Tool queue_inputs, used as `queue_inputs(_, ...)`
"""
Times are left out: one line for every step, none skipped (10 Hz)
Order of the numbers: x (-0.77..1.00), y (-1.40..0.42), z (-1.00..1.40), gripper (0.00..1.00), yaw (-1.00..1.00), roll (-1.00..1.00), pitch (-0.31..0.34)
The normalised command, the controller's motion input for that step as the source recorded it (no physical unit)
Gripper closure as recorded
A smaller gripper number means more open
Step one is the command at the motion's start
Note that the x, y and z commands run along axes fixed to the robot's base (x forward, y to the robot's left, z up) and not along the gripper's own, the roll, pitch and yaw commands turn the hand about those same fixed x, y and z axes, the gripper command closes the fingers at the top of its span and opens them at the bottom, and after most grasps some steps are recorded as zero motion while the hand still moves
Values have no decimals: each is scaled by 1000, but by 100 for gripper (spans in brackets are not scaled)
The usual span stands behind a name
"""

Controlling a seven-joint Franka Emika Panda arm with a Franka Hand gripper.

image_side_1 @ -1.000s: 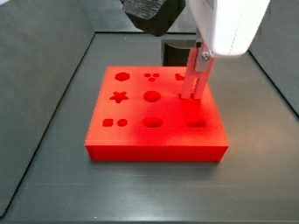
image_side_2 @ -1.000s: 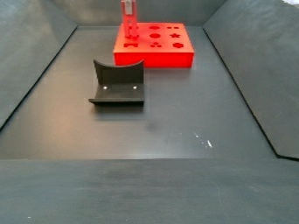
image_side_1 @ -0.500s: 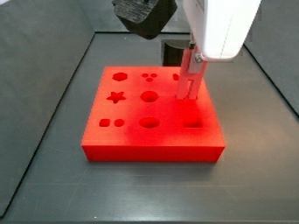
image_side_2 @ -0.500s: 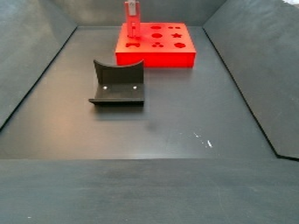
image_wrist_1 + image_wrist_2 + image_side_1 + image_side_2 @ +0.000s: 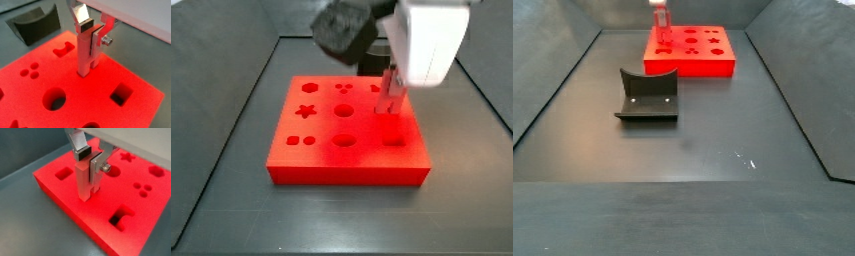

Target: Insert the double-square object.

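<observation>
**Peg upright at the block, insertion under way**

We see the gripper (image 5: 89, 31) above the red block (image 5: 133, 117), its fingers (image 5: 82, 17) closed onto the double-square object (image 5: 85, 57). It holds the peg vertical, presumably to line it up with its hole. The peg's lower end meets the block's top face; whether it has entered a hole, we cannot tell. Both wrist views show the grasp closely. A side view adds the dark curved holder (image 5: 648, 96) on the counter (image 5: 714, 150), well apart from the block.
</observation>
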Motion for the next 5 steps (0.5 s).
queue_inputs(0, 0, -789, 100, 0, 96, -133)
queue_inputs(-9, 0, -749, 100, 0, 86, -146)
queue_inputs(0, 0, -766, 100, 0, 54, -157)
queue_inputs(-26, 0, -666, 100, -6, 46, -139)
queue_inputs(0, 0, 0, 100, 0, 0, 0)
